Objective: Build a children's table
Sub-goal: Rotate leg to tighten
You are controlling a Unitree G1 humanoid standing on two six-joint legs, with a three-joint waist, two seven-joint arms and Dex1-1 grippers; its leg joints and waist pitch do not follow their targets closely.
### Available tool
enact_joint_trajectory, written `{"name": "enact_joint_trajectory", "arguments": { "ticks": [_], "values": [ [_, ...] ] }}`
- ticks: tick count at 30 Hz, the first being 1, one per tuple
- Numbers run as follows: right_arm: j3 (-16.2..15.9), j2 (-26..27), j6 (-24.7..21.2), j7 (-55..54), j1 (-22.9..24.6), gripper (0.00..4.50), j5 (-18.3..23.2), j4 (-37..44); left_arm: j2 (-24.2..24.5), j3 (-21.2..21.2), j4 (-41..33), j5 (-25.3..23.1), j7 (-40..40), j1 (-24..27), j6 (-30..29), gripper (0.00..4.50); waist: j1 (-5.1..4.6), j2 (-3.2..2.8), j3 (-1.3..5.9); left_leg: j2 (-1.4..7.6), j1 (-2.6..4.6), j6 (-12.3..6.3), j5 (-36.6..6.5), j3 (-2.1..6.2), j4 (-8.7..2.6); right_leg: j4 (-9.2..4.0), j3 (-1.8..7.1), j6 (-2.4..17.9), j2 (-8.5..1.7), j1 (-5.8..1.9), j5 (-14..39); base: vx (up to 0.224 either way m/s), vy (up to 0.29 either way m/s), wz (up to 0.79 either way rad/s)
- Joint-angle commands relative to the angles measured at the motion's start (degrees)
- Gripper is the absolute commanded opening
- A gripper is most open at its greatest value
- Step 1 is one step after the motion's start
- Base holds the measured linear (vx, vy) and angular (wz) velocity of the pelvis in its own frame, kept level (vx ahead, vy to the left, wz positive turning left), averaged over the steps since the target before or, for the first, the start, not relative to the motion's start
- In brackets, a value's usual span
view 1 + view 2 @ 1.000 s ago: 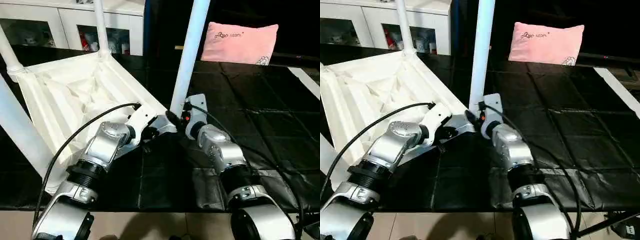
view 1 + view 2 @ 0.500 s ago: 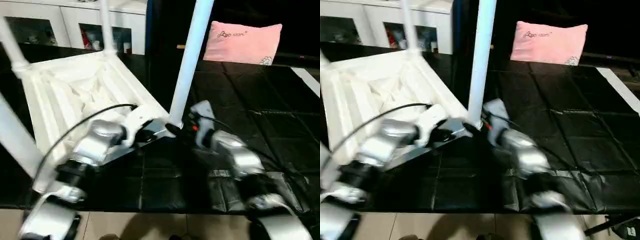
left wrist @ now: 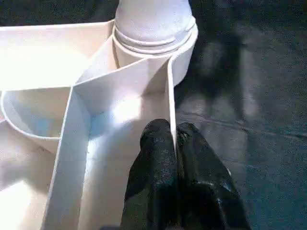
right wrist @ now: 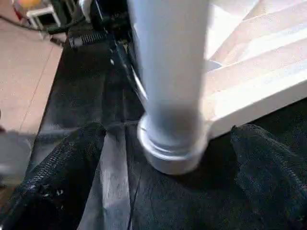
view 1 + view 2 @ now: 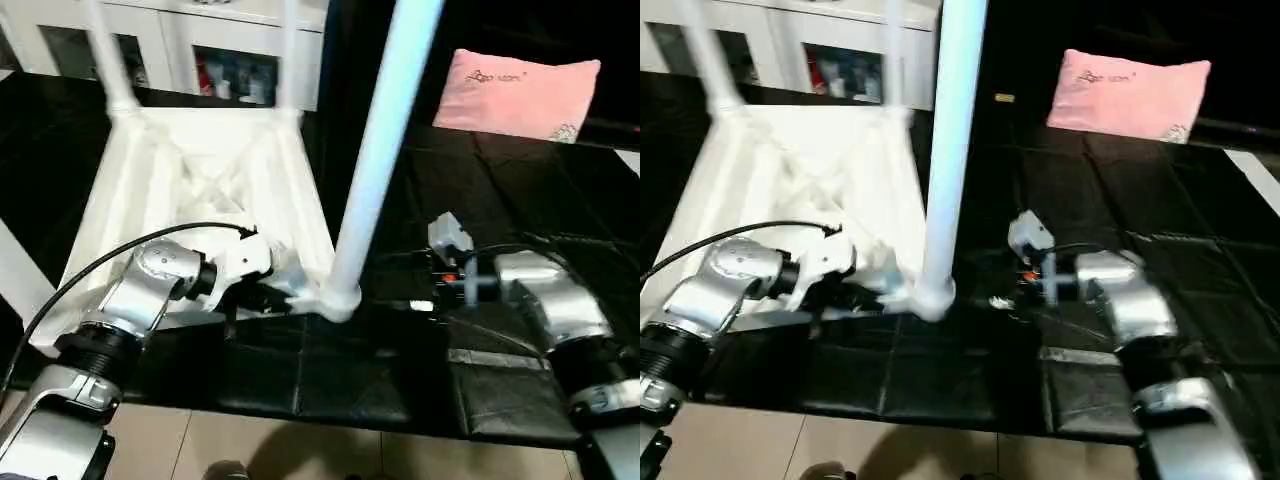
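I see the tabletop (image 5: 190,190) lying upside down on the black mat (image 5: 520,200), its ribbed underside facing up. A leg (image 5: 385,150) stands upright in the corner socket (image 5: 338,300) nearest me, and two more legs (image 5: 105,60) rise from the far corners.

My left gripper (image 3: 173,158) is closed on the thin side wall of the tabletop, just beside that near socket; in the left wrist view its two black fingers (image 3: 153,163) sit pressed together with the wall's edge between them.

My right gripper (image 4: 168,182) is open wide. In the right wrist view its fingers (image 4: 62,167) stand well apart, one on each side of the foot of the leg, and neither touches it. From the head camera I see the right arm (image 5: 550,300) reaching in level from the right, its gripper near the socket over the mat.

A pink pillow (image 5: 520,92) lies at the far side of the mat, and a white cabinet (image 5: 230,60) with glass doors stands behind the tabletop.
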State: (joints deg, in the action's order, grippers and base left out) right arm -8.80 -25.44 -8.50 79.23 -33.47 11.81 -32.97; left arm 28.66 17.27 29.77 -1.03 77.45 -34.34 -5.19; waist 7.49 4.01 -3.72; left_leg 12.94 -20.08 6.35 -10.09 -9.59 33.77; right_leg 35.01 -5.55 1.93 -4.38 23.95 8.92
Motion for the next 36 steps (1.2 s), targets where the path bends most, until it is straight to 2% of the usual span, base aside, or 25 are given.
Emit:
{"name": "enact_joint_trajectory", "arguments": {
  "ticks": [1, 5, 6, 10, 12, 15, 21, 24, 25, 28, 30, 31, 33, 35, 36],
  "values": [
    [-1.34, 0.62, 5.96, 0.79, -1.18, 4.45, -2.34, -1.68, -1.32, 2.51, -2.59, 2.27, 5.02, -0.84, 2.17, 0.00, -0.33, -0.87, 4.34, 0.59, 0.25, -1.46, -12.45, -0.58, -3.69, -4.10, 2.93, 9.82, -3.66, -3.43, 16.95, 0.000, 0.000, 0.00],
    [-2.96, 1.78, 6.91, 4.20, -1.75, 4.45, -2.04, -2.90, -1.62, 3.70, -2.68, 2.02, 6.67, -0.92, 3.49, 0.00, 0.10, -0.82, 4.40, 0.70, 0.39, -1.54, -12.32, -0.60, -3.73, -3.97, 2.95, 10.24, -3.47, -3.37, 16.18, 0.000, 0.000, 0.00],
    [-3.10, 1.82, 6.87, 4.46, -1.80, 4.19, -2.02, -3.00, -1.65, 3.75, -2.62, 1.96, 6.74, -0.94, 3.62, 0.00, 0.21, -0.85, 4.42, 0.76, 0.42, -1.57, -12.63, -0.57, -3.76, -3.91, 2.90, 10.37, -3.44, -3.40, 15.98, 0.000, 0.000, 0.00],
    [-4.60, 2.28, 6.65, 7.25, -2.48, 3.94, -2.01, -4.61, -1.90, 4.23, -1.90, 1.25, 7.26, -1.16, 4.96, 0.00, 0.23, -0.76, 4.45, 0.73, 0.32, -1.51, -13.11, -0.54, -3.74, -3.79, 2.87, 10.66, -3.48, -3.53, 15.90, 0.000, 0.000, 0.00],
    [-5.47, 2.53, 8.12, 8.36, -2.92, 3.81, -2.84, -6.33, -1.80, 4.34, -1.66, 1.13, 7.54, -1.25, 5.38, 0.00, 0.14, -0.60, 4.33, 0.68, 0.15, -1.47, -13.10, -0.51, -3.76, -3.91, 2.89, 9.96, -3.56, -3.58, 17.29, 0.000, 0.000, 0.00],
    [-5.60, 2.79, 9.25, 8.79, -3.27, 3.51, -3.47, -7.77, -1.60, 4.48, -1.65, 1.26, 7.65, -1.29, 5.49, 0.00, 0.18, -0.52, 4.35, 0.67, 0.15, -1.30, -12.57, -0.51, -3.73, -4.00, 2.95, 9.44, -3.63, -3.53, 18.29, 0.000, 0.000, 0.00],
    [-5.88, 2.87, 9.75, 9.96, -3.65, 2.97, -3.35, -9.47, -1.00, 4.69, -1.59, 0.94, 7.93, -1.20, 6.13, 0.00, 0.15, -0.60, 4.38, 0.72, 0.19, -1.52, -12.34, -0.54, -3.71, -3.80, 2.95, 10.06, -3.50, -3.52, 16.88, 0.000, 0.000, 0.00],
    [-6.03, 3.01, 9.72, 10.56, -3.92, 2.87, -3.00, -9.97, -0.70, 4.72, -1.32, 0.83, 8.14, -1.21, 6.57, 0.00, 0.15, -0.69, 4.37, 0.71, 0.21, -1.57, -12.72, -0.53, -3.71, -3.86, 2.90, 10.12, -3.52, -3.51, 17.33, 0.000, 0.000, 0.00],
    [-6.11, 3.13, 9.72, 10.70, -3.93, 2.66, -2.87, -10.10, -0.61, 4.74, -1.11, 0.67, 8.19, -1.22, 6.79, 0.00, 0.17, -0.72, 4.38, 0.70, 0.21, -1.52, -12.76, -0.53, -3.71, -3.89, 2.91, 10.04, -3.54, -3.52, 17.65, 0.000, 0.000, 0.00],
    [-5.89, 3.34, 10.08, 11.00, -4.01, 2.48, -3.13, -10.60, -0.58, 4.76, -1.01, 0.60, 8.22, -1.22, 6.91, 0.00, 0.17, -0.80, 4.42, 0.77, 0.26, -1.40, -12.85, -0.51, -3.73, -3.83, 2.90, 10.10, -3.52, -3.47, 17.19, 0.000, 0.000, 0.00],
    [-5.72, 3.63, 10.55, 11.35, -4.01, 2.37, -3.27, -11.26, -0.51, 4.84, -0.80, 0.51, 8.18, -1.24, 7.10, 0.00, 0.17, -1.10, 4.39, 0.76, 0.32, -1.26, -13.20, -0.48, -3.77, -3.82, 2.91, 10.26, -3.51, -3.42, 17.16, 0.000, 0.000, 0.00],
    [-5.70, 3.70, 10.63, 11.45, -3.96, 2.22, -3.27, -11.37, -0.50, 4.88, -0.73, 0.47, 8.14, -1.23, 7.17, 0.00, 0.14, -0.91, 4.42, 0.71, 0.23, -1.25, -13.12, -0.48, -3.75, -3.81, 2.90, 10.34, -3.48, -3.56, 16.89, 0.000, 0.000, 0.00],
    [-5.60, 3.76, 10.07, 11.90, -3.39, 2.19, -2.82, -10.75, -0.47, 4.91, -0.74, 0.44, 7.94, -1.11, 7.00, 0.00, 0.16, -0.92, 4.43, 0.71, 0.26, -1.25, -13.11, -0.51, -3.72, -3.83, 2.90, 10.28, -3.47, -3.53, 16.94, 0.000, 0.000, 0.00],
    [-5.36, 3.82, 9.22, 12.13, -2.62, 2.15, -2.08, -9.75, -0.47, 4.85, -0.79, 0.42, 7.60, -0.98, 6.53, 0.00, 0.17, -1.31, 4.42, 0.72, 0.34, -1.08, -13.54, -0.44, -3.77, -3.86, 2.89, 10.24, -3.45, -3.53, 17.19, 0.000, 0.000, 0.00],
    [-5.18, 3.87, 8.86, 12.13, -2.27, 2.11, -1.71, -9.31, -0.49, 4.80, -0.80, 0.38, 7.38, -0.93, 6.24, 0.00, 0.18, -1.20, 4.48, 0.72, 0.33, -1.14, -13.34, -0.48, -3.74, -3.89, 2.92, 10.22, -3.42, -3.59, 16.72, 0.000, 0.000, 0.00]
  ]
}}
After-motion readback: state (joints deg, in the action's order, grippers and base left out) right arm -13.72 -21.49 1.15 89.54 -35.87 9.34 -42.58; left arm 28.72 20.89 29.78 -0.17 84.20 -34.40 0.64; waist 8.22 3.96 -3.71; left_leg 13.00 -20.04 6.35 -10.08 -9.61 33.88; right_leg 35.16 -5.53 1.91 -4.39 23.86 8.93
